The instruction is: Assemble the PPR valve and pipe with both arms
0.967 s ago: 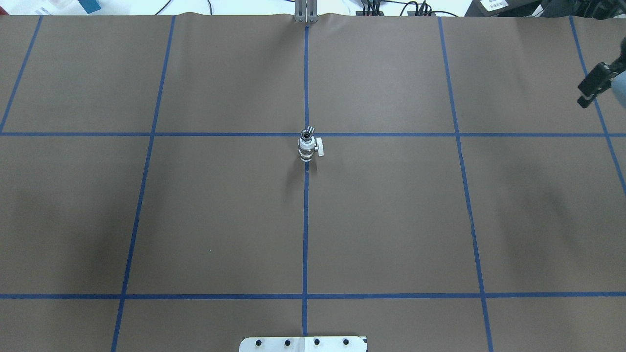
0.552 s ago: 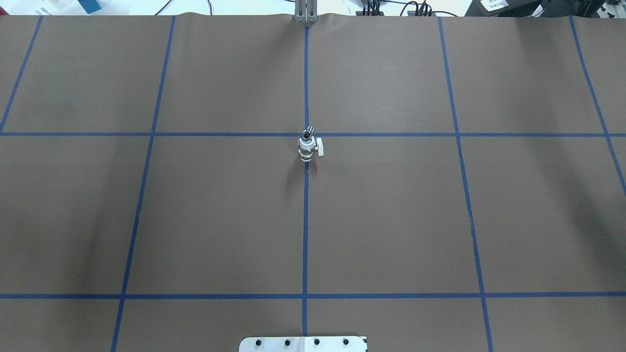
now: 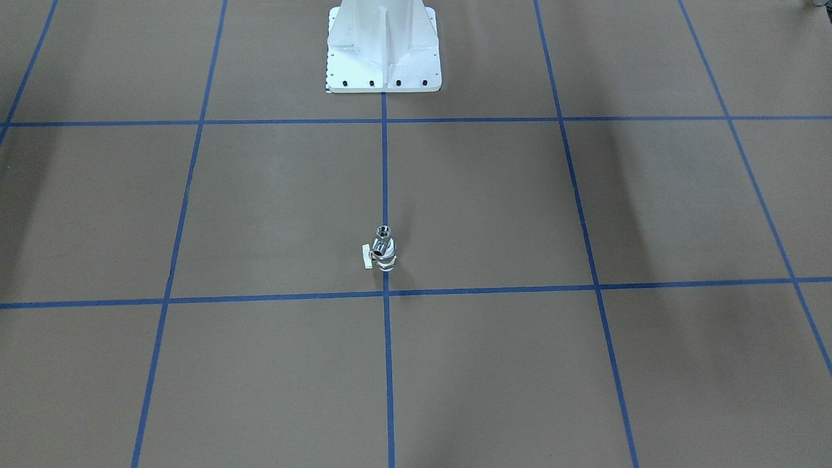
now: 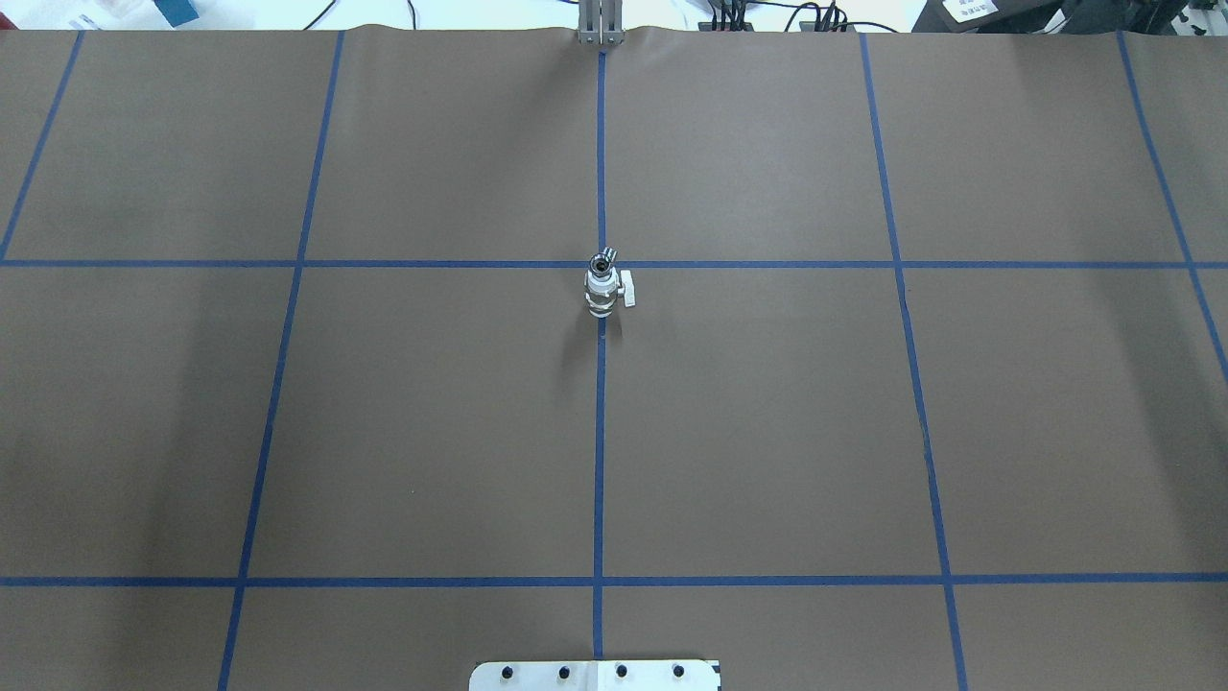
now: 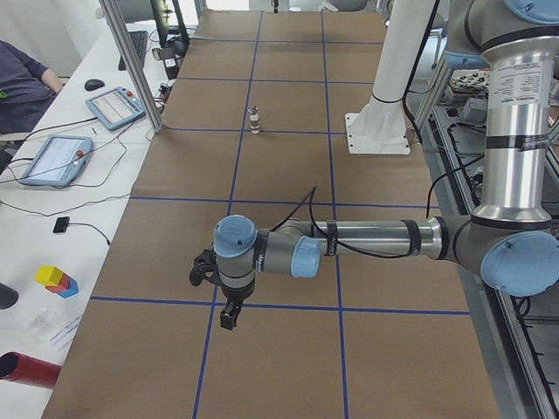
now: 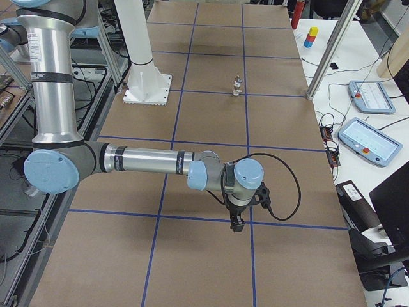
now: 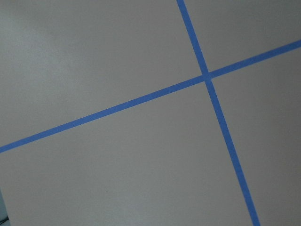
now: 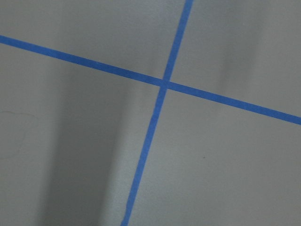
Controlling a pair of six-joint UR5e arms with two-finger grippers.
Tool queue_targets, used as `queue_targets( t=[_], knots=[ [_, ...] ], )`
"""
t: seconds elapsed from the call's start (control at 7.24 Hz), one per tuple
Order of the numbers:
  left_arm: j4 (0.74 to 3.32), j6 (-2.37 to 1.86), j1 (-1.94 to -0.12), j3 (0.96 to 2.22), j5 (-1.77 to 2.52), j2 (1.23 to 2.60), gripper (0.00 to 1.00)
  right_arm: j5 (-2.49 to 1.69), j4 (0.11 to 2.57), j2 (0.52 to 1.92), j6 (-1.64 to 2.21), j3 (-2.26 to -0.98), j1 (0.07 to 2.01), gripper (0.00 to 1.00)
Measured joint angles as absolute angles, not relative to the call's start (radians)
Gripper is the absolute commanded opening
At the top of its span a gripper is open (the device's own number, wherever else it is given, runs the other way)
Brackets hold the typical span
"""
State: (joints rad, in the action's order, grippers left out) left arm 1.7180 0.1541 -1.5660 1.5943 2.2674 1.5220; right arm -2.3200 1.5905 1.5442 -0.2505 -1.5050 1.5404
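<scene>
Though unheld, PPR valve (image 4: pixel 603 291) upright.

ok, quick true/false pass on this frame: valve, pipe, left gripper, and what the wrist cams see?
1. The PPR valve stands upright on the centre tape line. True.
2. The left gripper holds the valve. False: it hangs over bare table, far from the valve.
3. The valve's white handle points to the robot's right. True.
4. The pipe lies flat beside the valve. False: it sits on top of the valve.
5. Both wrist cameras show the valve. False: they show only the table and crossing blue tape.
</scene>
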Motion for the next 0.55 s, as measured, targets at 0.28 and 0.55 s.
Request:
queue_targets(
  t=[0.28, 0.55],
  knots=[
    [1.719, 0.1, -1.566, 1.619, 2.284, 1.515, 1.0, -2.317, 1.586, 1.511, -0.232, -1.482, 1.544, 0.99],
    [1.719, 0.093, -1.566, 1.65, 2.285, 1.497, 1.0, -2.316, 1.595, 1.501, -0.189, -1.517, 1.551, 0.99]
  ],
)
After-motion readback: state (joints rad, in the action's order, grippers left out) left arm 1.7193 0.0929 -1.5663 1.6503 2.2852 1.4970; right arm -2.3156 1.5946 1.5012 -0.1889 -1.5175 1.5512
